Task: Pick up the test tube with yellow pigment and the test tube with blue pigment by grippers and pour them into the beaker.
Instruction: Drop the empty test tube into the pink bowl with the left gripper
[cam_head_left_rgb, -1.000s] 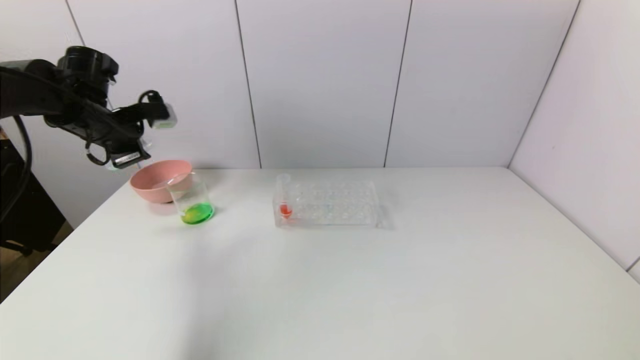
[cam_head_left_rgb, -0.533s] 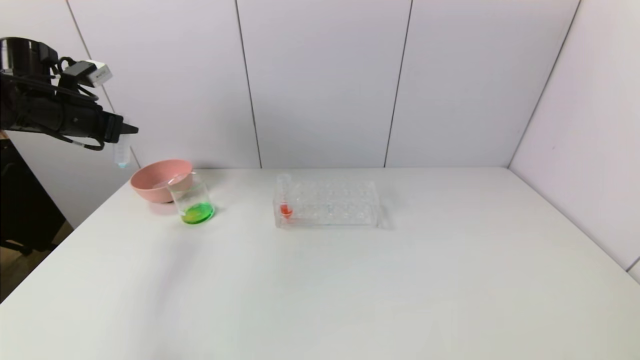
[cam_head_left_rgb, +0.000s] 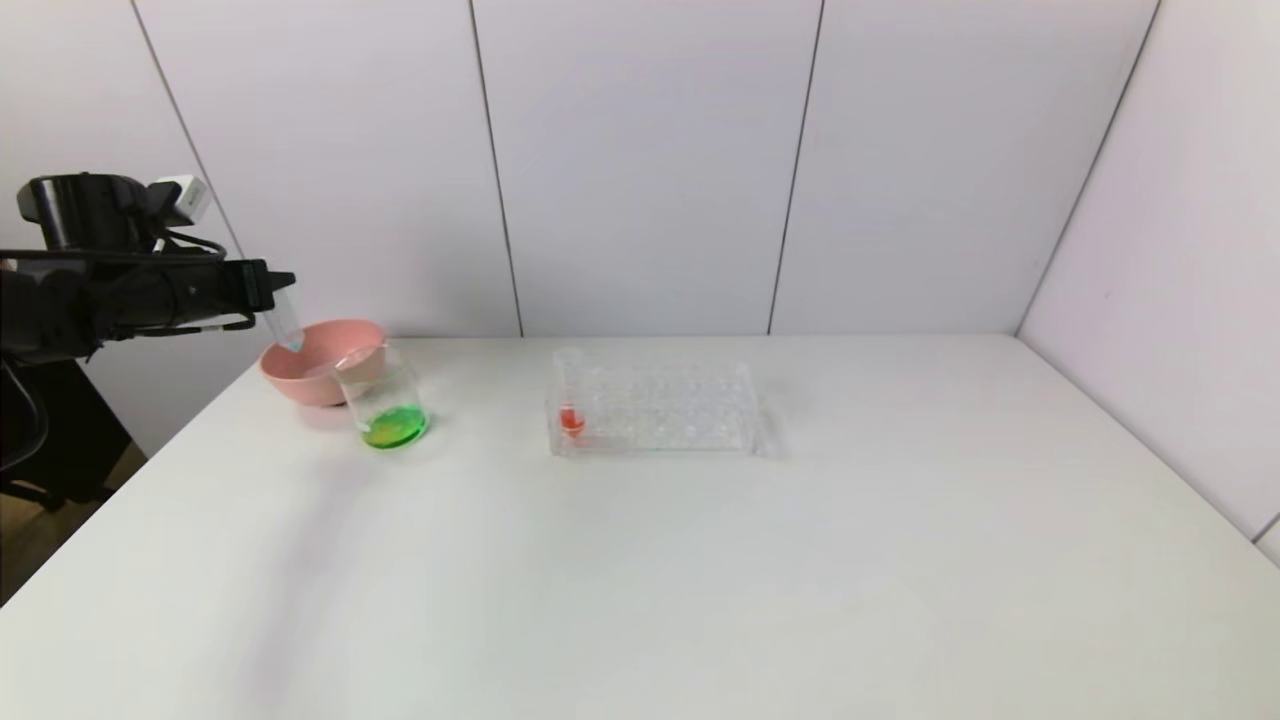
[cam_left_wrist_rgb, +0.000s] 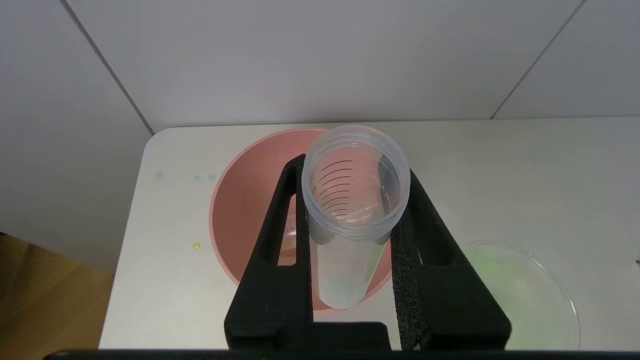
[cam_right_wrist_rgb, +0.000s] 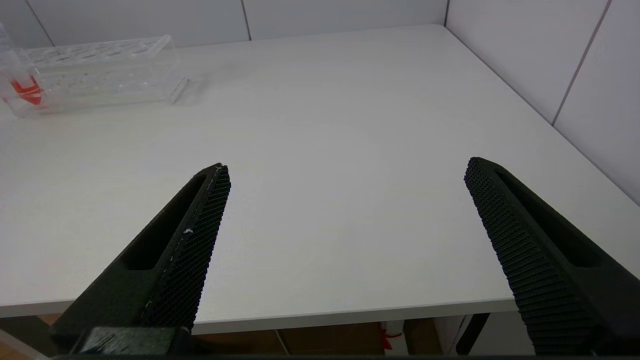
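Note:
My left gripper (cam_head_left_rgb: 274, 286) is shut on the test tube with blue pigment (cam_head_left_rgb: 285, 326), a clear tube that is nearly empty with a faint blue trace at its rounded tip. It hangs tip-down just above the pink bowl's left part. In the left wrist view the gripper (cam_left_wrist_rgb: 354, 170) grips the tube (cam_left_wrist_rgb: 345, 270) below its open mouth. The beaker (cam_head_left_rgb: 385, 402) stands in front of the bowl, to its right, with green liquid in it; it also shows in the left wrist view (cam_left_wrist_rgb: 520, 295). The test tube with yellow pigment lies in the pink bowl. My right gripper (cam_right_wrist_rgb: 347, 167) is open and empty over the table's front edge.
The pink bowl (cam_head_left_rgb: 318, 366) sits at the table's back left, also in the left wrist view (cam_left_wrist_rgb: 245, 210). A clear tube rack (cam_head_left_rgb: 660, 410) stands mid-table with a red-liquid tube (cam_head_left_rgb: 570, 402) at its left end. Small coloured drops (cam_left_wrist_rgb: 196, 245) lie left of the bowl.
My left arm has turned back from a rolled-over pose to level, swung left and up, then come down to the right. The held tube now hangs over the pink bowl.

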